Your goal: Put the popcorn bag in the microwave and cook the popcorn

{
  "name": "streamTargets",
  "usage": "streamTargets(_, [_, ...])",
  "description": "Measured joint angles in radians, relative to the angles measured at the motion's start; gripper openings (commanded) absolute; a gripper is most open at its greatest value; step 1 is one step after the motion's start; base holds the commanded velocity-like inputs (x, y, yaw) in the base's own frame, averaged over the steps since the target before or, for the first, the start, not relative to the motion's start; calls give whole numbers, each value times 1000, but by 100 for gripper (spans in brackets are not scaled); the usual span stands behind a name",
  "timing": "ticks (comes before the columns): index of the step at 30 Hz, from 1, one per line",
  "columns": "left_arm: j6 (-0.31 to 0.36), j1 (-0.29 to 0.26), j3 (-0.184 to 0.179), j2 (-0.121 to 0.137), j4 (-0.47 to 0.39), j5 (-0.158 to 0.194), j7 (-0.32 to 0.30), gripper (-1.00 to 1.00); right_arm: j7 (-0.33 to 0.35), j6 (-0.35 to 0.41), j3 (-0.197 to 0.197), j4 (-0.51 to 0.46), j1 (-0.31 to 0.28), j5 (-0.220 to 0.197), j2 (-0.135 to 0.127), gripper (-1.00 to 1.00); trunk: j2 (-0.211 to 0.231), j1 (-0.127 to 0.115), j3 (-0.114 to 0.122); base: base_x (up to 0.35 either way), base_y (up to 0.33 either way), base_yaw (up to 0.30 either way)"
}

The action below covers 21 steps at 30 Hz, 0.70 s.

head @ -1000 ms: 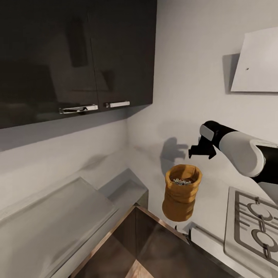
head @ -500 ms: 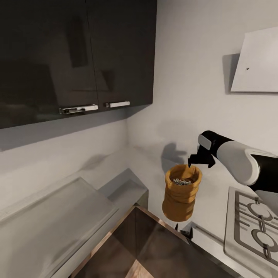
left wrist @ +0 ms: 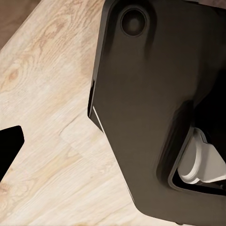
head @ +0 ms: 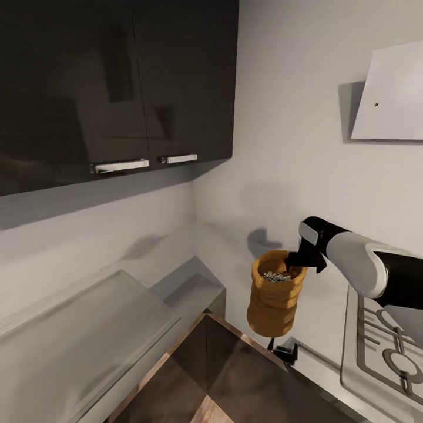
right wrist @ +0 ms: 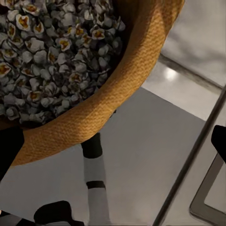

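Presently catalogued: one squat mustard-tan cloth popcorn bag (head: 275, 295) with a thick rolled rim, standing upright on the glossy grey steel countertop (head: 320, 358) in the corner, just beside the gas hob (head: 388, 352). Contents — a heap of small greyish popcorn kernels (right wrist: 52, 61), filling the mouth.

Right gripper (head: 298, 259): black, on a white-and-black arm, poised at the bag's right rim. Fingers spread apart, one tip (right wrist: 9, 153) to each edge of the wrist view with the rolled rim (right wrist: 117, 99) running between them; nothing grasped yet.

Left gripper: whether its fingers are parted or closed cannot be told; its wrist camera faces pale wood-grain flooring (left wrist: 47, 94) and a dark housing (left wrist: 155, 103).

Handling note, by judgement: the step is seizing the bag. Best done by lowering until one finger sits inside the rim and one outside, then closing on the thick roll — lifting straight up, bag kept level, so no kernels spill.
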Motion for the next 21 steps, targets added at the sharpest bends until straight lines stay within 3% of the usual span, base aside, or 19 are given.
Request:
streamTargets(6, [0,0,0,0,0,0,0,100,-1,2,-9,-1,3,-1,0,100,0,0,0,1,0,0])
streamTargets(13, [-1,0,0,0,0,0,0,100,-4,11,-88,-1,3,-1,-3,100,0,0,0,159,0,0])
streamTargets(21, [0,0,0,0,0,0,0,100,-4,24,-97,-2,3,0,-9,100,0,0,0,37,0,0])
